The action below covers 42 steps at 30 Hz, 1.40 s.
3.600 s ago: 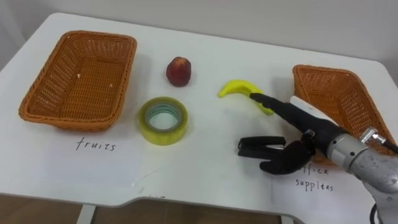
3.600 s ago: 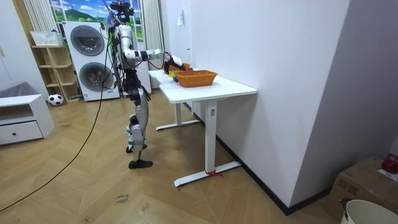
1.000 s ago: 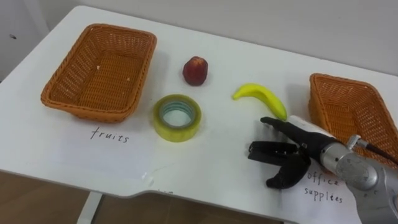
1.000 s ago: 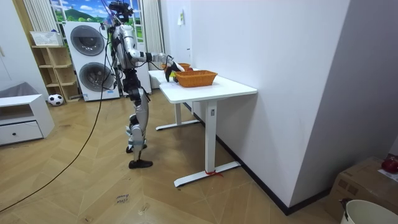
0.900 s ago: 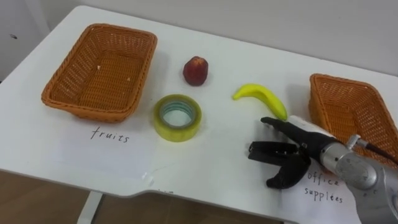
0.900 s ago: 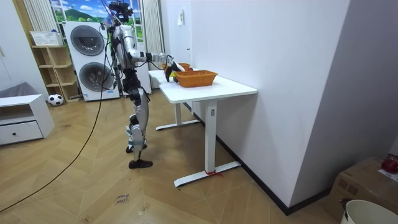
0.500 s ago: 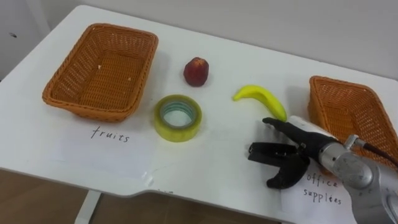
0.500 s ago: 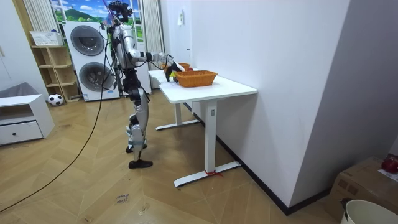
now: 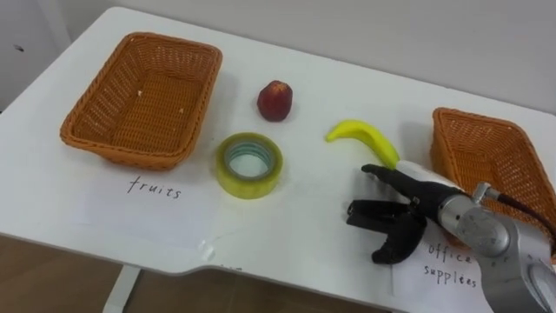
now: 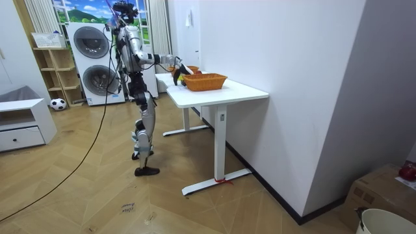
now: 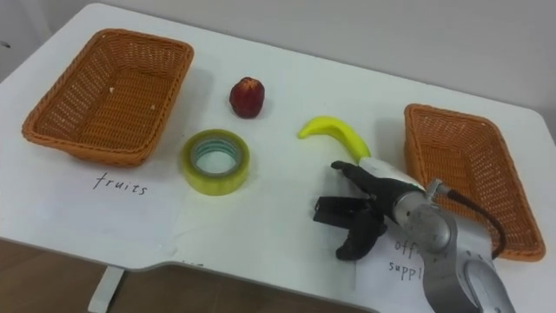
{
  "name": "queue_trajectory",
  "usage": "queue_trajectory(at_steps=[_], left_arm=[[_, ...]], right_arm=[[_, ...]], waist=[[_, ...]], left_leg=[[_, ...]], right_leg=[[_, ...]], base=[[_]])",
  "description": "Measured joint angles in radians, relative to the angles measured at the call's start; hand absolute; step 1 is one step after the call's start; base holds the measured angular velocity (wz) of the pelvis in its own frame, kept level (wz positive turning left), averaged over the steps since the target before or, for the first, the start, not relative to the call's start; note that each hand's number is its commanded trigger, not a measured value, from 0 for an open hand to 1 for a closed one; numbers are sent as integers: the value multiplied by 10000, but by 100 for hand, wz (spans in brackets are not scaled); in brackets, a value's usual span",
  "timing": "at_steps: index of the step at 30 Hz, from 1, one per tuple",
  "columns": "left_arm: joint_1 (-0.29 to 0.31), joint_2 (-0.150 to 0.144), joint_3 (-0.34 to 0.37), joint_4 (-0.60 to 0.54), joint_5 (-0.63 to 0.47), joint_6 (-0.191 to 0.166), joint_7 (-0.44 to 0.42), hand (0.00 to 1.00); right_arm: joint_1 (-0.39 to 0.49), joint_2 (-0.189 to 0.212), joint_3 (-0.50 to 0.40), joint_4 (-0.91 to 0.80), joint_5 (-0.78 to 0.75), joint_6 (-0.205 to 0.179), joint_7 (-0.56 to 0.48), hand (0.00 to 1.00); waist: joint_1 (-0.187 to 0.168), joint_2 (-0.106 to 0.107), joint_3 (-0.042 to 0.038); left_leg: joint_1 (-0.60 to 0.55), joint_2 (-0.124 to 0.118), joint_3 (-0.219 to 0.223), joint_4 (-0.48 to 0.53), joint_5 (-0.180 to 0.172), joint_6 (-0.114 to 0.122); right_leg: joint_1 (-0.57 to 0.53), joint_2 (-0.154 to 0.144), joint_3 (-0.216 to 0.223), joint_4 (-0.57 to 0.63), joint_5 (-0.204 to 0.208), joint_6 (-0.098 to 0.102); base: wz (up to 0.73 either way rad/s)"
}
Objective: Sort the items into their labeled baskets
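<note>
Hovering low over the white table (image 9: 347, 78), the right hand (image 9: 415, 204) is holding nothing: its fingers (image 9: 382, 173) are standing apart, the thumb reaching toward the robot's left and a black stapler lying between them. Nothing is sorted yet. Both the left basket (image 9: 122, 149) and the right basket (image 9: 452, 115) are sitting empty, so the job is only beginning, and the step in hand looks like the reach for a first item.

The banana (image 9: 365, 137) is lying just beyond the outstretched fingertips, near them but apparently not touching, between the red fruit (image 9: 274, 99) and the right basket. Its long axis is running from far-left to near-right across the table, the arch bowing away from the robot, and its near-right end is pointing at the hand. Which end carries the stem is hard to tell from here.

The tape roll (image 9: 248, 163) is resting flat, hole upward, beside the left basket's near corner.

For a pickup, the hand is needing to close on the stapler between its fingers, then carry it to the right basket.
</note>
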Motion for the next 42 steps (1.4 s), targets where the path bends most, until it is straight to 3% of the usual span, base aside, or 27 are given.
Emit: queue_trajectory(at_steps=[8,13,21,22,23,25,42], left_arm=[[4,5,-254,-124,21,56,246,0],[-32,10,-322,-185,67,296,269,0],[-97,21,-322,-184,96,512,266,0],[-99,22,-322,-184,96,555,267,0],[-102,22,-321,-184,96,582,267,0],[-110,31,-321,-184,95,610,267,0],[-240,17,-360,-186,103,607,252,0]], right_arm=[[-402,49,218,408,-9,323,302,0],[-438,47,307,437,-83,603,584,0],[-544,48,377,616,-104,676,681,0],[-577,47,396,641,-107,709,694,5],[-593,47,414,646,-112,738,699,25],[-622,47,519,661,-139,791,706,100],[-1152,77,726,1133,-1615,1008,155,100]], waist=[[17,-62,-13],[89,-81,-25],[126,-96,-16],[125,-96,-16],[124,-96,-16],[122,-96,-16],[313,-98,-19]], left_leg=[[1,1,-46,13,0,0],[77,0,-50,19,0,0],[141,0,-92,5,0,0],[141,0,-104,9,0,0],[140,0,-108,10,0,0],[135,0,-124,24,0,0],[144,-8,-359,38,0,-1]], right_leg=[[33,0,-36,6,0,0],[85,1,-20,12,0,0],[168,2,-85,9,0,0],[174,2,-100,9,0,0],[176,2,-103,9,0,0],[185,2,-111,10,0,-1],[321,9,-224,-3,1,-2]], base=[[0],[0],[0],[0],[0],[0],[4]])
